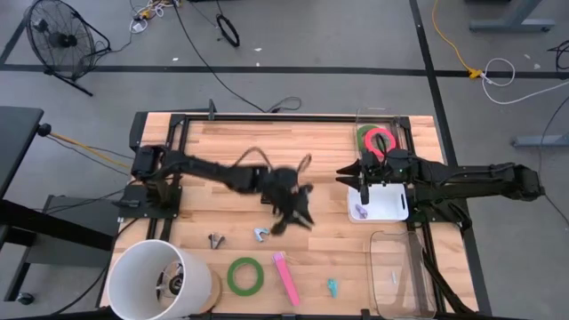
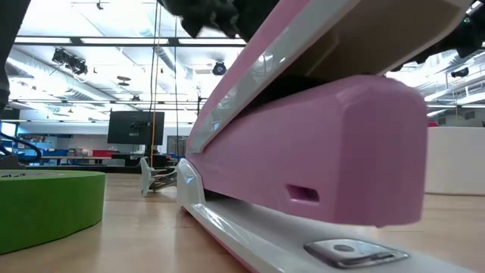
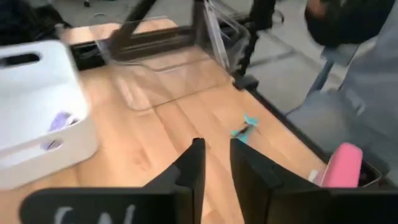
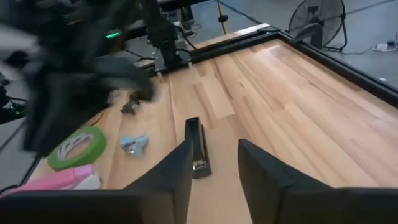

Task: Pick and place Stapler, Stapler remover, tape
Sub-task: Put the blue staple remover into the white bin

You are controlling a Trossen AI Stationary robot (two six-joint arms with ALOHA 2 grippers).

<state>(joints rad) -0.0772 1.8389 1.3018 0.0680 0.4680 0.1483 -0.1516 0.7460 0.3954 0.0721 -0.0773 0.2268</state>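
The wooden surface [image 1: 222, 142] carried everything, with the left arm [image 1: 213, 169] stretched out over its middle and the right arm [image 1: 471, 182] reaching in from the opposite side. A white bucket [image 1: 147, 267] stood at one corner, on the left arm's side. Two clear boxes sat on the right arm's side: the far box [image 1: 360, 116] held a red tape [image 1: 394, 140] lying over a boxed green tape [image 1: 362, 138], and the near box [image 1: 400, 276] lay at the surface's front corner. Between them a white bin [image 1: 391, 212] held a small purple item [image 1: 360, 212]. The right jaws hung just off the bin's inner edge, standing apart and gripping nothing; in the right wrist view a black stapler [image 4: 197, 149] lay on the wood ahead of them. The left jaws hovered above the surface's middle, parted by a narrow gap and empty. A loose green tape [image 1: 232, 276] lay flat near the front edge, beside the bucket, with a pink stapler [image 1: 285, 278] just beside it. A teal remover [image 1: 332, 286] lay a little past the pink stapler. A pale blue remover [image 1: 261, 235] sat close under the left jaws, and a dark remover [image 1: 216, 240] lay near it.
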